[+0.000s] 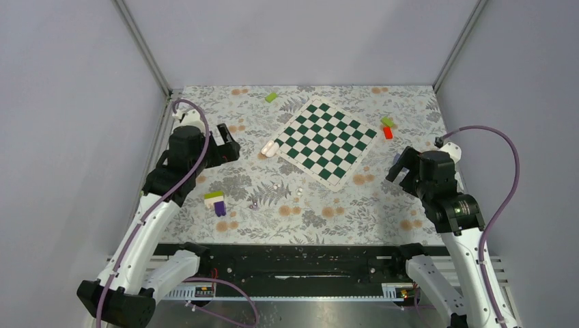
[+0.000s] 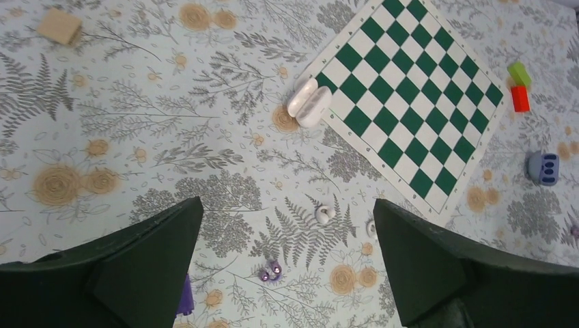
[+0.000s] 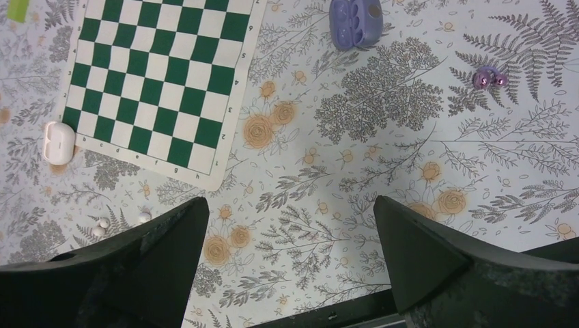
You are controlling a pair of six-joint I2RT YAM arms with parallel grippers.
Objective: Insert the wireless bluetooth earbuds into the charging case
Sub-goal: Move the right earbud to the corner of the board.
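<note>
The charging case [image 1: 270,148] is a small white oval lying at the chessboard's [image 1: 326,140] left corner; it also shows as the case [image 2: 308,102] and the case [image 3: 58,141]. Two white earbuds lie loose on the floral cloth nearer the arms: one earbud [image 2: 323,214], the other earbud [image 2: 371,227] beside my left finger's edge. In the top view they are specks, an earbud [image 1: 276,184] and an earbud [image 1: 298,191]. My left gripper [image 2: 287,205] hovers open to the left of them, holding nothing. At the right side of the table my right gripper [image 3: 290,201] is open over bare cloth.
A green-white-purple stacked block [image 1: 216,203] and a purple speck [image 1: 254,203] lie front left. Green block [image 1: 272,97] at the back. Green block [image 1: 387,121] and red block [image 1: 388,132] sit right of the board. A lilac case [image 3: 355,22] and a tan block [image 2: 59,26] also lie about.
</note>
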